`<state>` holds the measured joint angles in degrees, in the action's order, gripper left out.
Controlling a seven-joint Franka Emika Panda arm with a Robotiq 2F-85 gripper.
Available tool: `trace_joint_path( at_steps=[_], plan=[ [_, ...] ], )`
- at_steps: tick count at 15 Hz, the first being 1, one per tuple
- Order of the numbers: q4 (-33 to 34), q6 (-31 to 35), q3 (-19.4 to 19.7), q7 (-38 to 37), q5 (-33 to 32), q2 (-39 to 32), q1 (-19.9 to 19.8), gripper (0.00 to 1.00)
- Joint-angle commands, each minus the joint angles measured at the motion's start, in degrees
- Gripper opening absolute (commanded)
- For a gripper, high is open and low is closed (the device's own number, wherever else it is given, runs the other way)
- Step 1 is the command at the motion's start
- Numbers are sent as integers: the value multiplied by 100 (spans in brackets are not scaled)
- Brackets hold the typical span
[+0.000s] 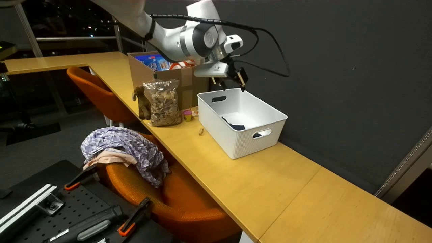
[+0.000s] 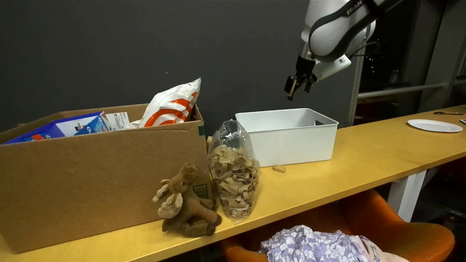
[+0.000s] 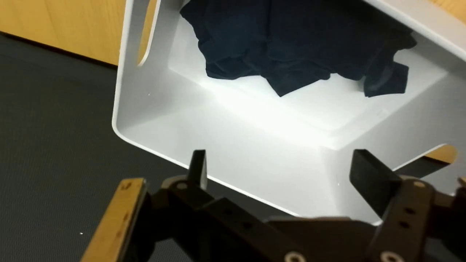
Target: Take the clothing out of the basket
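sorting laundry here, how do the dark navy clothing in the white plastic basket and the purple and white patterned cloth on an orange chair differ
The dark navy clothing looks plain; the purple and white patterned cloth is printed. The clothing lies inside the rectangular white plastic basket, whereas the cloth drapes over a rounded orange chair. Both are rumpled fabric.

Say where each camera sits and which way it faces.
Exterior view: raised, facing down across the desk at the basket; arm and gripper show.
Exterior view: lower, facing across the desk, cardboard box nearer than basket; arm and gripper show.
Wrist view: above the basket, facing down at dark clothing; open gripper shows.
Both exterior views share basket and box.
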<state>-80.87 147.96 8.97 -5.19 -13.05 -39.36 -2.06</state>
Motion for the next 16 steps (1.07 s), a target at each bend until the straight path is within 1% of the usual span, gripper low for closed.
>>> trace_joint_path(
  at_steps=[1, 3, 6, 9, 12, 14, 16],
  plan=[
    [496, 320, 165, -381, 95, -684, 17, 100],
    [567, 444, 210, -515, 145, -925, 10, 100],
    [604, 665, 144, -511, 275, -1167, -78, 100],
    [668, 762, -245, -287, 769, -1350, -337, 100],
    [805, 687, -478, -192, 1161, -1527, -442, 100],
    [806, 612, -486, -261, 1283, -1567, -409, 100],
    [620, 510, -499, -321, 1371, -1454, -361, 100]
  ],
)
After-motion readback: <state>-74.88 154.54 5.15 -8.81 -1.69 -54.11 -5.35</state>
